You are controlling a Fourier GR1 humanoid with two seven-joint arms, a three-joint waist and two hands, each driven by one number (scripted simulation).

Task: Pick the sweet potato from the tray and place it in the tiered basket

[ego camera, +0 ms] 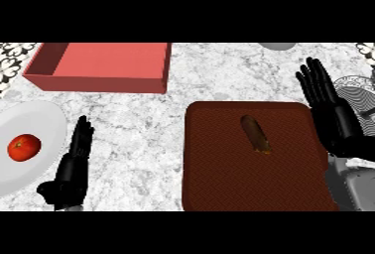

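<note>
A long brown sweet potato [255, 133] lies on the dark brown tray [219, 168], a little right of the tray's middle. My right hand [332, 111] is open with straight fingers pointing up, along the tray's right edge and to the right of the sweet potato, not touching it. The wire tiered basket [359, 87] shows partly at the right edge, behind that hand. My left hand [72, 161] rests open on the counter at lower left, fingers up.
A red box [102, 65] sits at the back left. A white plate [22, 154] with a red tomato [24, 147] lies at the left edge, beside my left hand. A grey object [278, 45] shows at the top edge.
</note>
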